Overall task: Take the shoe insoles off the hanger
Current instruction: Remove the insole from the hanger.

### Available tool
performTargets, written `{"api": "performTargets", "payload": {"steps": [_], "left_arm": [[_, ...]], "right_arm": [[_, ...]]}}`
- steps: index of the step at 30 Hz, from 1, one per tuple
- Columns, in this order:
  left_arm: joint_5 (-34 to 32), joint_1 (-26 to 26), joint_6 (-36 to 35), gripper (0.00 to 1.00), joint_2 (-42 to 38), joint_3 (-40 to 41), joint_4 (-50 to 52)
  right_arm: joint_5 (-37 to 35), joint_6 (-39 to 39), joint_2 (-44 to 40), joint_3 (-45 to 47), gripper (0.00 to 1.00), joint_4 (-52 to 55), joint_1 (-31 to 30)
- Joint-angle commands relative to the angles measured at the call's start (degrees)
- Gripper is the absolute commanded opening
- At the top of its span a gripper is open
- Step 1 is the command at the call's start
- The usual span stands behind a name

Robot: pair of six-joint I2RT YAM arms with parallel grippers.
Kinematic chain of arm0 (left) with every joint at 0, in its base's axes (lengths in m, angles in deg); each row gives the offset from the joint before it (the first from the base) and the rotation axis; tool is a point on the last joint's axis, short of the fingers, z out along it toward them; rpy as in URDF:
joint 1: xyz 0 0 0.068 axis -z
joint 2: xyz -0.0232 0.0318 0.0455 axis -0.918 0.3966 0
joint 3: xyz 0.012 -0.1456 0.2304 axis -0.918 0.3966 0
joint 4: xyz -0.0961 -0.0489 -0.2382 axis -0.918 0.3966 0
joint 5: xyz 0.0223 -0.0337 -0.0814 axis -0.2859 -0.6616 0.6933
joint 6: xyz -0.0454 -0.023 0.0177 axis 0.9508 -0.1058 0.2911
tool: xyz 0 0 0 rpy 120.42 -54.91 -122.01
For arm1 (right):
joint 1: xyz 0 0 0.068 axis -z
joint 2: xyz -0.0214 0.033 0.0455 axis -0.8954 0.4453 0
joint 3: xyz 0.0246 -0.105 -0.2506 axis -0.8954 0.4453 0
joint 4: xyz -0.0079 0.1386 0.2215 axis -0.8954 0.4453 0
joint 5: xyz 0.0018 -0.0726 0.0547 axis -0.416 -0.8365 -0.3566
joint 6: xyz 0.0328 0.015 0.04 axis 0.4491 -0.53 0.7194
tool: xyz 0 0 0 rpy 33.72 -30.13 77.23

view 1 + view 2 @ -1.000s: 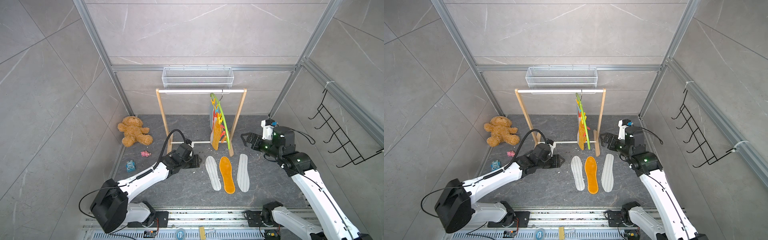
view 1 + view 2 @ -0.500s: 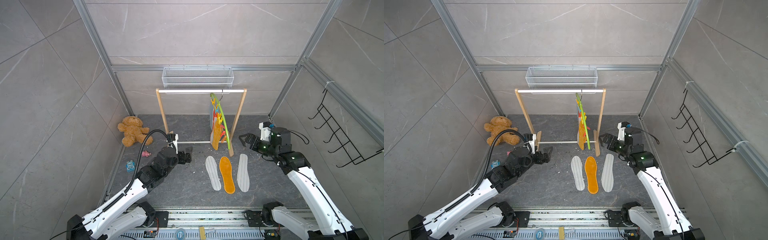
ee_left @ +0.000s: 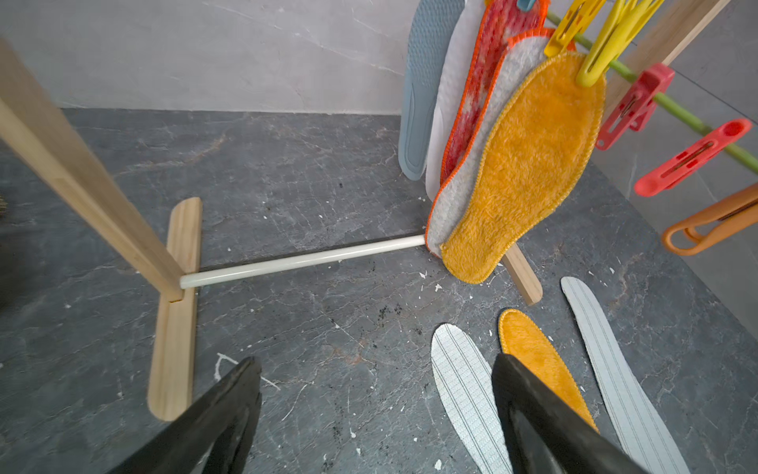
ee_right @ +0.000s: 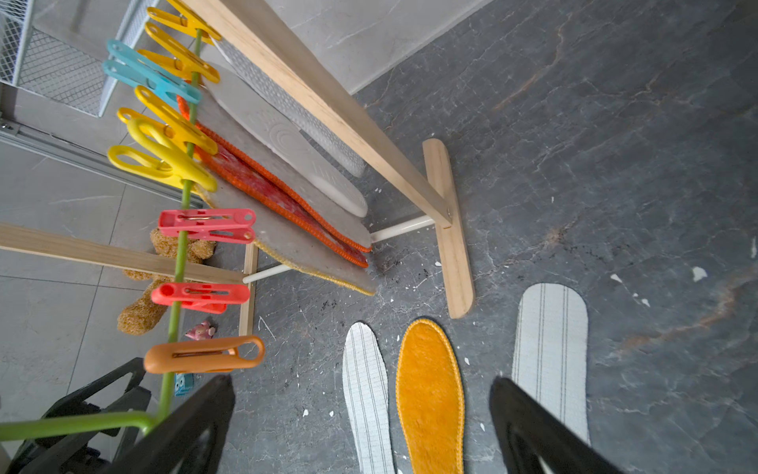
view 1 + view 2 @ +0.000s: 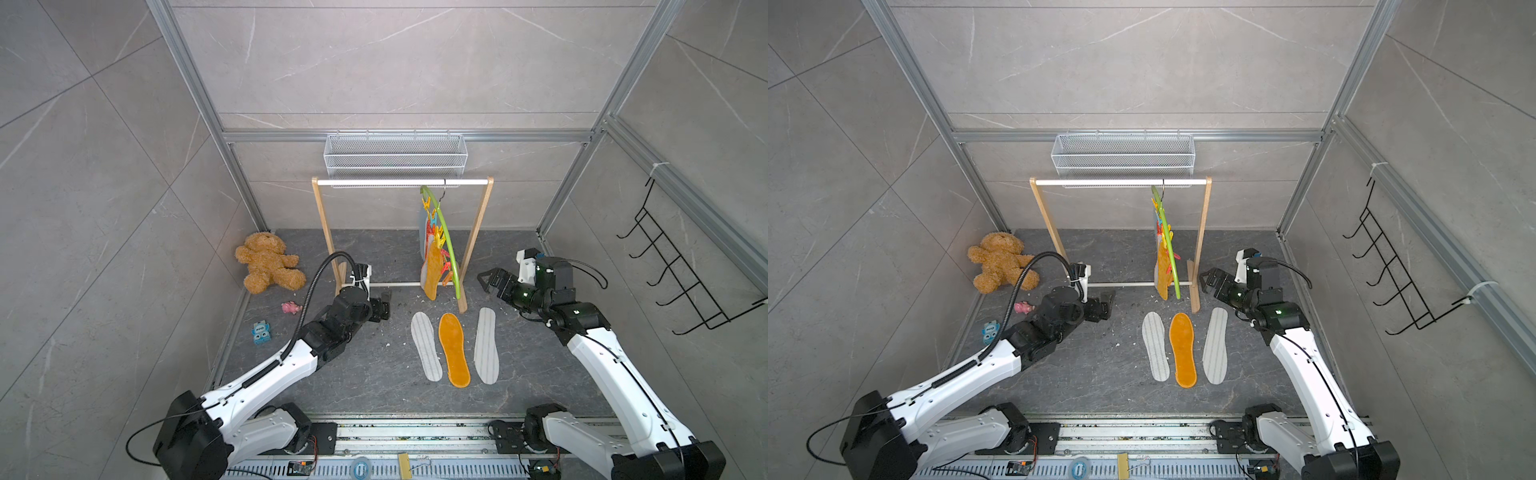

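- Three shoe insoles are lying flat, side by side, on the floor nearest the base: striped one (image 5: 426, 347), orange fuzzy one (image 5: 454, 351), second striped one (image 5: 486, 351). All three are already off the hanger.
- Left gripper (image 5: 382, 306) is hovering low over the floor, left of the floor lot, jaws standing wide apart and carrying nothing.
- Right gripper (image 5: 485, 281) is hovering just beside the frame's right leg, jaws likewise spread and empty.
- Five insoles are dangling in an overlapping fan, from front to back: hanging orange insole (image 3: 529, 164), grey felt insole (image 3: 449, 205), red-white insole (image 3: 480, 82), white insole (image 3: 449, 94), blue-grey insole (image 3: 422, 82).
- Handling, by judgement: the pieces are looking light, thin and floppy, with a fuzzy pile offering good friction. The front orange piece is offering a free lower end to pinch. A steady downward pull should be freeing it from the yellow clip (image 3: 603, 37), though the hanger is likely to swing.
- Hanger (image 5: 449, 245), a lime-green bar, is hooking over the white rail (image 5: 401, 181), farthest back.
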Motion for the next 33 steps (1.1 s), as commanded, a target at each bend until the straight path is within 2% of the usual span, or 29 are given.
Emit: {"api": "performTargets", "payload": {"steps": [1,5,13,14,16,17,25,33], "left_arm": [[5.2,0.06,-0.43,0.84,5.07,-2.94,-8.63],[5.97,2.58,-0.01,0.79,13.47,-4.72,-13.75],[4.21,7.1,-0.16,0.79,26.69,-8.92,-22.64],[4.04,7.27,-0.17,0.8,27.84,-9.43,-23.36],[3.91,7.42,-0.08,0.96,29.66,-10.27,-24.44],[3.83,7.5,0.0,0.97,30.62,-10.88,-24.75],[0.85,8.01,0.61,0.86,36.21,-13.38,-25.8],[-4.96,9.74,0.97,0.86,42.25,-17.21,-25.91]], "right_arm": [[0.31,1.25,-0.46,2.12,1.0,-1.95,0.44],[0.32,1.57,-1.03,4.25,1.0,-2.25,1.18],[1.23,1.64,-2.72,7.87,1.0,-2.12,3.04],[1.44,1.5,-3.03,8.09,1.0,-1.97,3.43],[1.84,1.34,-3.51,8.5,1.0,-1.67,3.99],[2.05,1.23,-3.77,8.72,1.0,-1.53,4.21],[4.53,0.74,-4.59,9.95,1.0,-1.24,7.06],[7.13,0.92,-4.41,10.39,1.0,-1.84,8.61]]}}
